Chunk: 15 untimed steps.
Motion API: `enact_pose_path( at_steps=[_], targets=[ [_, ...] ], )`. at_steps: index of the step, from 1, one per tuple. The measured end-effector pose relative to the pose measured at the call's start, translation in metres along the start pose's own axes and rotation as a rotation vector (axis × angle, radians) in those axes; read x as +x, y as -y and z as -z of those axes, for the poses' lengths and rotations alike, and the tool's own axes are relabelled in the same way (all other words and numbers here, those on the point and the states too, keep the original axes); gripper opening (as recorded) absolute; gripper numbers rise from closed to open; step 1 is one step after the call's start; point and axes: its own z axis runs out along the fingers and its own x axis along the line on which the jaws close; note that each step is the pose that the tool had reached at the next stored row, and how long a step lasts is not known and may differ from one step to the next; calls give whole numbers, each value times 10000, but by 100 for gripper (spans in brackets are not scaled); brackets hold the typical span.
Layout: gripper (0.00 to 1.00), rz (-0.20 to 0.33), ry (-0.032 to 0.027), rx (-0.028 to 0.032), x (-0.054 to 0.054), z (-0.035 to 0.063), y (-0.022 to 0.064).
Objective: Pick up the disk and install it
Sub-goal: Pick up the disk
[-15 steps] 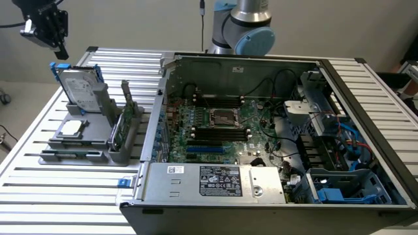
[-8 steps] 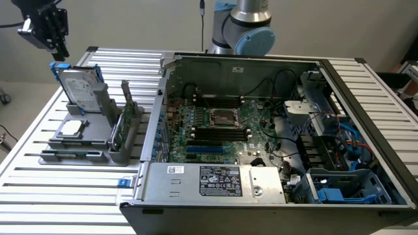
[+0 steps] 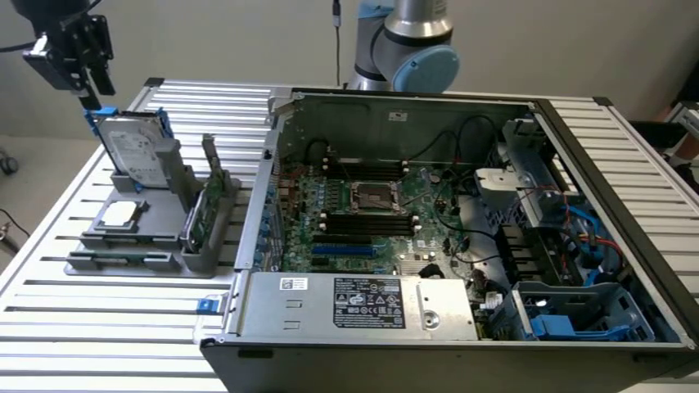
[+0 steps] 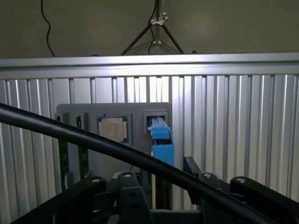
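Gripper (image 3: 93, 92) hangs just above the disk (image 3: 137, 151), at the exterior view's left. Its jaws stand wide apart and hold nothing. In the wrist view the gripper (image 4: 161, 176) looks down on the blue edge of the disk (image 4: 161, 138), which lies between the two dark fingers (image 4: 126, 184) with space on both sides. From the exterior view I cannot tell whether a fingertip touches the carrier's top corner or stops just short.

The disk stands upright in its slot in the grey holder (image 3: 131, 264) on the slatted surface (image 3: 65, 336), label facing out. A square chip (image 3: 120, 213) lies in the holder beside it, and a green card (image 3: 203, 214) stands on edge in another slot.

The open computer case (image 3: 394, 115) sits close beside the holder, to the exterior view's right.

As I judge it, the task is at its start: the pickup is lined up but not made, the disk is not yet lifted, and the carry to the case and the installing are all left.
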Motion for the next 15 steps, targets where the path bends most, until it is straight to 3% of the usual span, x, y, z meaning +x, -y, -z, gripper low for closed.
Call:
enact_pose_path(
  at_steps=[15],
  targets=[
    [48, 451, -4, 13, -9, -272, -12]
  ],
)
